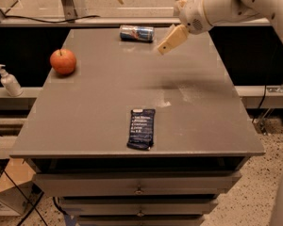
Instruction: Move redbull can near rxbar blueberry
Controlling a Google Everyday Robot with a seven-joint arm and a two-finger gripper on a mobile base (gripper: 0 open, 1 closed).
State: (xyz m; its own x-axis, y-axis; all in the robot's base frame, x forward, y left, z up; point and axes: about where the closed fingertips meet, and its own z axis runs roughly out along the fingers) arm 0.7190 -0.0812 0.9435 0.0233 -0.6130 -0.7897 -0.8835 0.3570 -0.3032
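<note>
At your far left, off the bench [99, 107], a soap bottle [8, 81] stands on a side ledge. It has no part in this job.

Next comes the apple [63, 61], sitting on the bench's left side toward the back. It is well apart from both task items, so you can ignore it.

The can [137, 33] lies on its side at the far edge, its length running along that edge. Lying down like this, it will likely roll if you nudge it from front or back, so plan a grasp across its round body.

Almost directly in front of it, at the near edge, the bar [142, 128] lies flat with its white patch pointing away from you. Bare bench lies between the two, so the can has the whole depth of the bench to travel.

The gripper [172, 40] hangs in the air just right of the can, tilted down and leftward toward it, not touching it. That pose suggests a reach lined up for the can. You cannot tell whether the gripper is spread or pressed together. It holds nothing, and nothing of the move is done yet.
</note>
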